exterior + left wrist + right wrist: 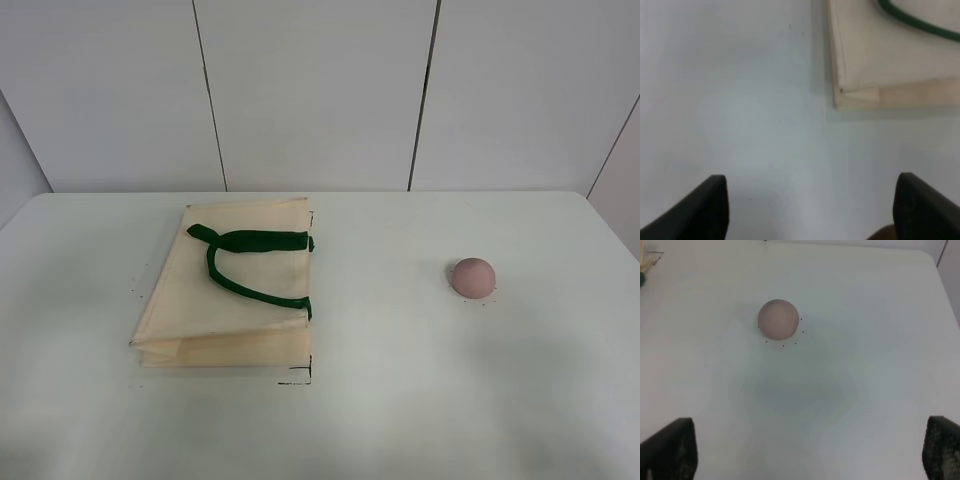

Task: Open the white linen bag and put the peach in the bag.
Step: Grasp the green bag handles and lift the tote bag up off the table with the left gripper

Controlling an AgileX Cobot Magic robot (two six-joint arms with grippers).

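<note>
The white linen bag (232,290) lies flat and folded on the left half of the white table, its dark green handles (250,262) on top. Its corner shows in the left wrist view (890,60). The peach (473,277) sits alone on the right half of the table; it also shows in the right wrist view (778,318). Neither arm shows in the exterior high view. My left gripper (810,210) is open and empty, a short way off the bag's corner. My right gripper (810,450) is open and empty, some way short of the peach.
Small black marks on the table (400,400) outline the bag's corners (300,380) and ring the peach. A grey panelled wall (320,90) stands behind the table's far edge.
</note>
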